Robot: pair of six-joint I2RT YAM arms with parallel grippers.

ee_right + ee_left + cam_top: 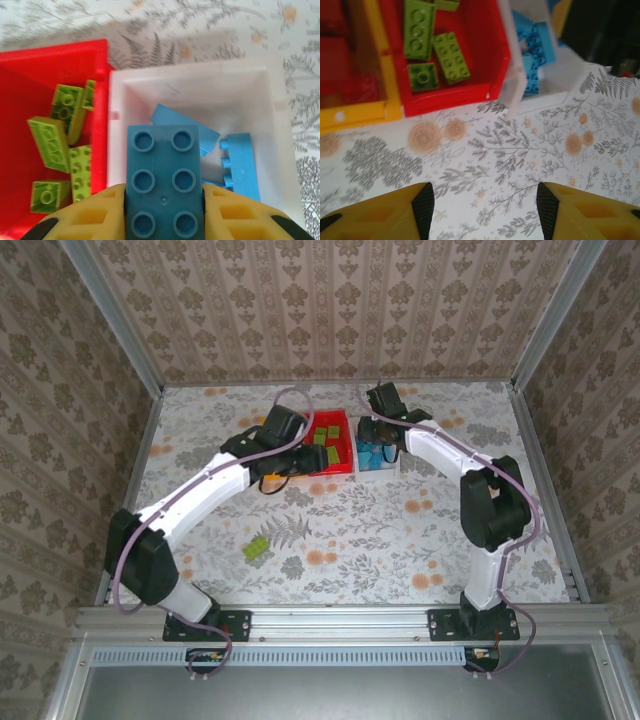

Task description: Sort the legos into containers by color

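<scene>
Your right jaws clamp blue brick, white bin directly beneath: release there. Left jaws parted, empty; green brick on tabletop well behind them awaits pickup.

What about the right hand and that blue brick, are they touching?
Touching. Right wrist view: the right hand grips the blue brick on both sides.

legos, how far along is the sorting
Mostly done: green bricks lie in the red bin, blue bricks in the white bin. In hand: the right gripper holds a blue brick over the white bin. Still to do: one loose green brick on the table; the left gripper is open and empty.
</scene>
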